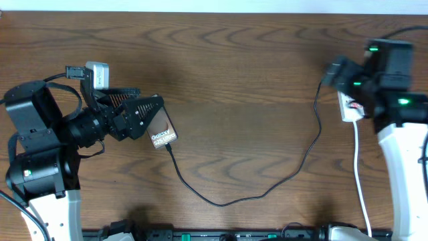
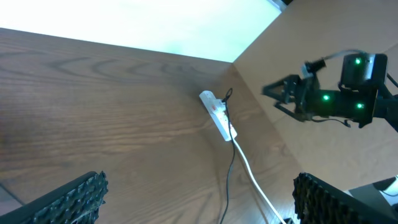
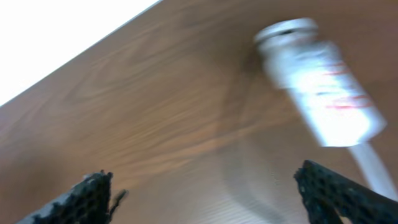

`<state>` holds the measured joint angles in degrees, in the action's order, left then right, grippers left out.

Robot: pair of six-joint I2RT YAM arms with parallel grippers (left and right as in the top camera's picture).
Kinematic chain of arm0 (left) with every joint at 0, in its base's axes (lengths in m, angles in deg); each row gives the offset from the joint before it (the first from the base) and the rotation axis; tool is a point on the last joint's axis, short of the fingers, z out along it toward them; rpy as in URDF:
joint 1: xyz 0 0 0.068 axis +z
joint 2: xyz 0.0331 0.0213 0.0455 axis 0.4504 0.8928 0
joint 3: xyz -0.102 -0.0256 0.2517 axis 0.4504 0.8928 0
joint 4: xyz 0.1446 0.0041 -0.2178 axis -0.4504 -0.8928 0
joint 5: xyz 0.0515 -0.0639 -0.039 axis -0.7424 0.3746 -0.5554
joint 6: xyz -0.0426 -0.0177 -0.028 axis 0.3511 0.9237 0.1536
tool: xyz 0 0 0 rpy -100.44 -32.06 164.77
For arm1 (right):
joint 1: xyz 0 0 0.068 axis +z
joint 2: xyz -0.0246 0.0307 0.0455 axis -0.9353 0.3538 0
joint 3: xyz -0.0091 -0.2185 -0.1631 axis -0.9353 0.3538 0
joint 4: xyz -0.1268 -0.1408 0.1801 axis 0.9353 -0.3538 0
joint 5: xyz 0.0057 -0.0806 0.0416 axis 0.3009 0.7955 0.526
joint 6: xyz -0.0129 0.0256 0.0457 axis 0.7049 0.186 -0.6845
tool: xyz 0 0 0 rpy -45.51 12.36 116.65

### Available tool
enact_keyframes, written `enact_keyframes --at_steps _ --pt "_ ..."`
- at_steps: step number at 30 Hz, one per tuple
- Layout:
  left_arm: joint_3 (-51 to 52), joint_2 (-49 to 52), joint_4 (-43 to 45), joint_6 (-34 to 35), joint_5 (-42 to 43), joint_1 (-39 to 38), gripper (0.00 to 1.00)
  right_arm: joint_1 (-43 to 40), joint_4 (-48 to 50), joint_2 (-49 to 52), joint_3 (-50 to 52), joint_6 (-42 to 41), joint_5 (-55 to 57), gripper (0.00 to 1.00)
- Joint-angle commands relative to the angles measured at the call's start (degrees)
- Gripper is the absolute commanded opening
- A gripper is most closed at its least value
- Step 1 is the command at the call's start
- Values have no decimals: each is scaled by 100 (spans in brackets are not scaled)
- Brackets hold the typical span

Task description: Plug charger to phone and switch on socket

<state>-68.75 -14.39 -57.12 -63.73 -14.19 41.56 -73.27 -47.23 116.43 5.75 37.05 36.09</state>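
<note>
- At the far left, your left gripper (image 2: 199, 183) has its fingers spread wide and empty. It overlaps the phone (image 1: 162, 135) from above; they do not touch.
- From the phone's near edge, the charger (image 1: 221, 201) loops right and up to the socket (image 1: 349, 106). Its tip looks seated, but it is too small to confirm.
- Over at the right, your right gripper (image 3: 204, 177) is also apart and empty. The socket lies ahead and right of its gap, long axis slanting back toward the claw, so this arm is much the nearer for switching on.
</note>
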Motion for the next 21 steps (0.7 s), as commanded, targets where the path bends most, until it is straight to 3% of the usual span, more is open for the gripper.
enact_keyframes --at_steps 1,5,11,15,19,21 --pt "-2 -9 -13 -39 -179 -9 98 -966 -254 188 -31 566 365 88" --pt "-2 -9 -13 -39 -179 -9 98 -1635 -310 531 -31 1303 -76 99" --pt "-2 -9 -15 -39 -179 -9 98 -2024 63 1344 -31 2319 -39 98" --pt "-2 -9 -15 -39 -179 -9 98 -2151 343 1969 -31 2354 2 99" --pt "-2 -9 -15 -39 -179 -9 98 -2151 470 2551 -31 2424 -664 99" --pt "-2 -9 -15 -39 -179 -9 98 -2149 625 2739 -31 2962 -1397 99"
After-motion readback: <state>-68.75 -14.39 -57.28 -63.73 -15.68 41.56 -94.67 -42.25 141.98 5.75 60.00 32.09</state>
